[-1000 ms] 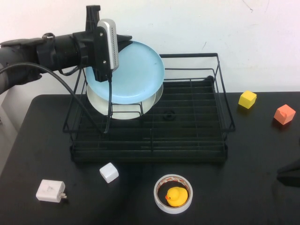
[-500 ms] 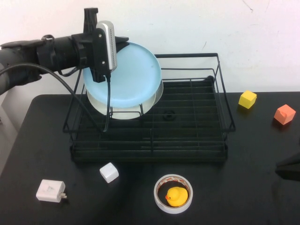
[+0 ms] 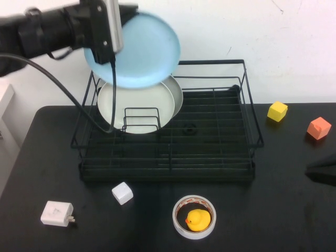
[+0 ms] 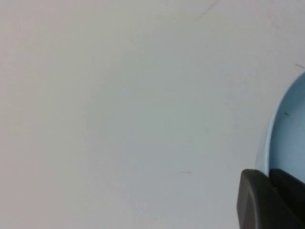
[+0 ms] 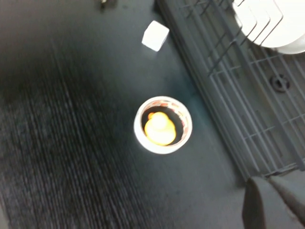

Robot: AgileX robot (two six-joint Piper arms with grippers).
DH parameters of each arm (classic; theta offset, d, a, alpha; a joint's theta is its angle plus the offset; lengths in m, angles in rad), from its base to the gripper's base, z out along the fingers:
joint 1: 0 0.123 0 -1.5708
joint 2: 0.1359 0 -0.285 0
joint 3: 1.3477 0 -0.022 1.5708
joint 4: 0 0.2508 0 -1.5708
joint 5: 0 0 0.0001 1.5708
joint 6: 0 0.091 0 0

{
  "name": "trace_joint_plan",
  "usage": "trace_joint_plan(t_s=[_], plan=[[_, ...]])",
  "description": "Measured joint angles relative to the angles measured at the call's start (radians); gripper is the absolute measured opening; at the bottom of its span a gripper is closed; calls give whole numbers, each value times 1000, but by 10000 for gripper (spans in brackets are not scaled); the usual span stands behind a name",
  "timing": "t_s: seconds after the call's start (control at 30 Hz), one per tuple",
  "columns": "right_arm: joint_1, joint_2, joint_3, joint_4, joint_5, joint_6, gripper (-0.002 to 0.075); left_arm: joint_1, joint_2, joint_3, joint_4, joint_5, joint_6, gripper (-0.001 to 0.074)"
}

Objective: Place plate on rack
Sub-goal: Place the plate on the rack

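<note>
High view | left gripper [image 3: 107, 13] fingers grip plate [image 3: 137, 50], raised above rack [image 3: 210, 126] | right gripper [image 3: 321, 173] fingers unclear

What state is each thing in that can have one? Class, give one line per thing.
light-blue plate: held tilted in the air above the rack's back left corner.
left gripper: shut on the light-blue plate's rim.
right gripper: parked at the table's right edge.
rack: holds a cream-white plate, standing in the divider.
tape roll: lying flat, rubber duck inside.
</note>
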Motion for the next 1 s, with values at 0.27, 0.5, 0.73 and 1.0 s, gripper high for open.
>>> trace_joint_plan(t_s=[0.27, 0.5, 0.73, 1.0], plan=[[0, 0, 0, 17, -17, 0, -2, 0, -129, 0, 0, -1, -211, 0], [0, 0, 0, 63, -36, 0, -2, -11, -246, 0, -6, -250, -809, 0], [0, 11, 1, 177, -125, -2, -2, -15, -295, 0, -18, -383, -1121, 0], [0, 134, 2, 730, -312, -272, -2, -43, -323, 0, 43, -291, -1760, 0]])
